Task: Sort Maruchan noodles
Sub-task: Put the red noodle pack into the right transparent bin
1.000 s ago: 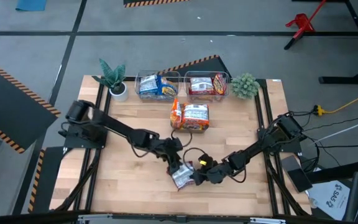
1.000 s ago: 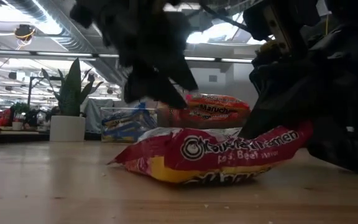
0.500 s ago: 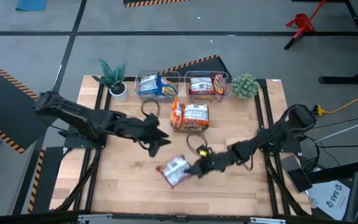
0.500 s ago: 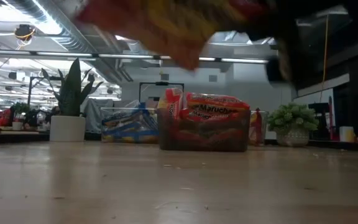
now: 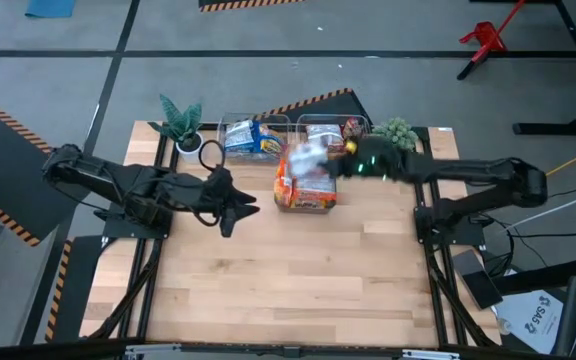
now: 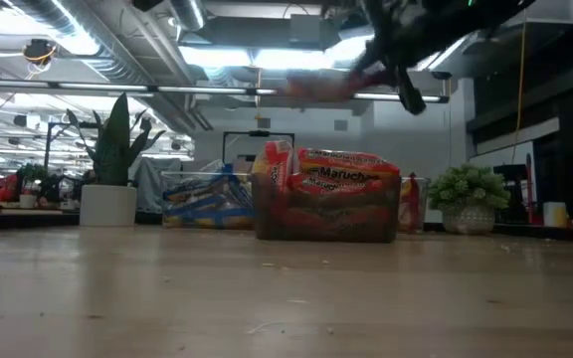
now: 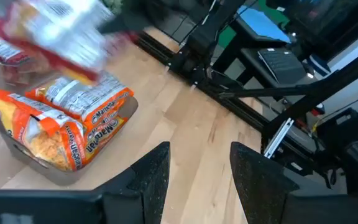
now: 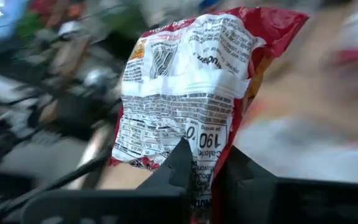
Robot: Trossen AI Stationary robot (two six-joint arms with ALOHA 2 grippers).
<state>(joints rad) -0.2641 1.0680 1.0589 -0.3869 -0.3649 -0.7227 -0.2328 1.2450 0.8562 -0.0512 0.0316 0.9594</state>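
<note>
Red-and-white noodle packet is held pinched between the closed fingers of the right gripper, lifted in the air above the three clear bins at the far side of the wooden worktop. Bin count: one far-left bin with blue-white packets, one far-right bin with red packets, one nearer bin with orange packets; exact packet counts inside cannot be told. The left gripper is hovering over the worktop left of the nearer bin, fingers spread apart, nothing held. Two potted plants are seen: a spiky one at far left, a bushy one at far right.
</note>
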